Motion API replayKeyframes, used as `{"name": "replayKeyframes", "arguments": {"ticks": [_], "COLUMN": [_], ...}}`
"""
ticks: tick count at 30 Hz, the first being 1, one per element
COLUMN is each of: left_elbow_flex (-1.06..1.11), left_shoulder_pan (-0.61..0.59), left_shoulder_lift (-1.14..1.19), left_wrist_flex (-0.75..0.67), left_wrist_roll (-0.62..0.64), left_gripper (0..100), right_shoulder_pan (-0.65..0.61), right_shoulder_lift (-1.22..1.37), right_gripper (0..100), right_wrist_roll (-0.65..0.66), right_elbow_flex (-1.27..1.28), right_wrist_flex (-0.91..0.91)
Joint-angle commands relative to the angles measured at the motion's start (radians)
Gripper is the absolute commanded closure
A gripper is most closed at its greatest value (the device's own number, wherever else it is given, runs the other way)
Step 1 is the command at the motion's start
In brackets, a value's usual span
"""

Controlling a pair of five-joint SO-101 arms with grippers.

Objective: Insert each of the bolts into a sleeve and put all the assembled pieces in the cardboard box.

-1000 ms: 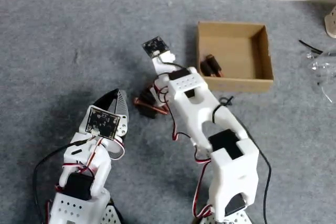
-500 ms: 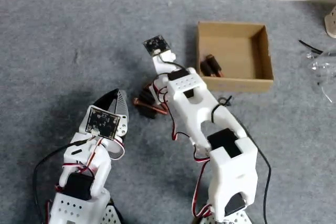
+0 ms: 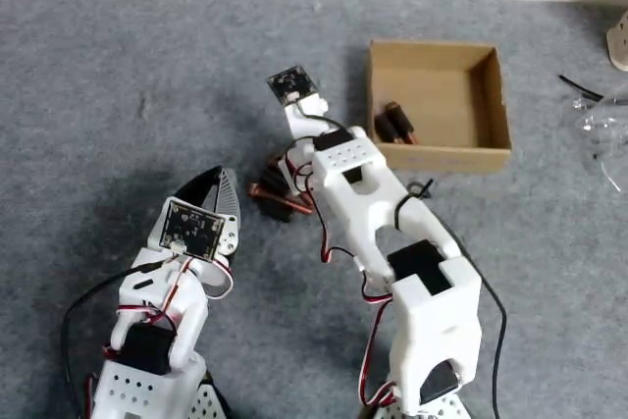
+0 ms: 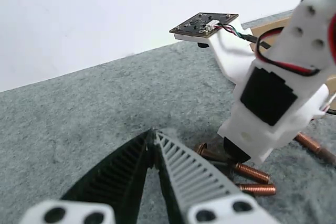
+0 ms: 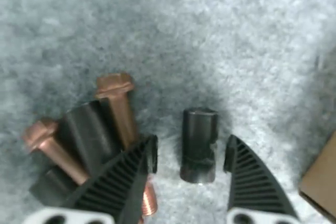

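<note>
The cardboard box [image 3: 446, 157] holds two assembled pieces [image 3: 395, 124] side by side. The right hand [image 5: 190, 153], closing, straddles one black sleeve [image 5: 199, 141] lying on the surface [image 5: 252, 35], long axis parallel to the fingers [image 5: 126, 177]; copper bolts [image 5: 119, 106] and more sleeves [image 5: 90, 136] crowd one finger. The left hand [image 4: 153, 136] is clenched on nothing, well apart from the box.

From above, my right arm [image 3: 358, 193] covers most of the bolts [image 3: 270, 193], leaving ends poking out at its nine o'clock. The pieces [image 3: 394, 125] in the cardboard box [image 3: 442, 157] are black sleeves with copper bolts in them.
</note>
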Motion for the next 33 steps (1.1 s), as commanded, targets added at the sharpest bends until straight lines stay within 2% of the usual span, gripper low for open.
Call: {"name": "replayKeyframes", "arguments": {"ticks": [1,3,8,23,30,33], "left_elbow_flex": [0.021,0.021,0.021,0.021,0.021,0.021], "left_shoulder_pan": [-0.010,-0.010,-0.010,-0.010,-0.010,-0.008], "left_shoulder_lift": [-0.008,-0.008,-0.008,-0.008,-0.008,-0.008], "left_wrist_flex": [-0.002,-0.002,-0.002,-0.002,-0.002,-0.002], "left_wrist_roll": [-0.002,-0.002,-0.002,-0.002,-0.002,-0.002], "left_gripper": [99,99,99,99,99,99], "right_shoulder_pan": [-0.018,-0.016,-0.001,0.024,0.024,0.024], "right_shoulder_lift": [0.012,0.044,0.085,0.065,-0.117,-0.211], "right_gripper": [81.5,83.1,99.3,99.3,99.3,99.3], "right_wrist_roll": [-0.008,-0.008,-0.002,-0.008,-0.008,-0.003], "right_elbow_flex": [-0.018,-0.021,-0.024,-0.022,0.045,0.156], "right_wrist_flex": [-0.012,-0.008,-0.007,0.012,0.013,-0.068]}}
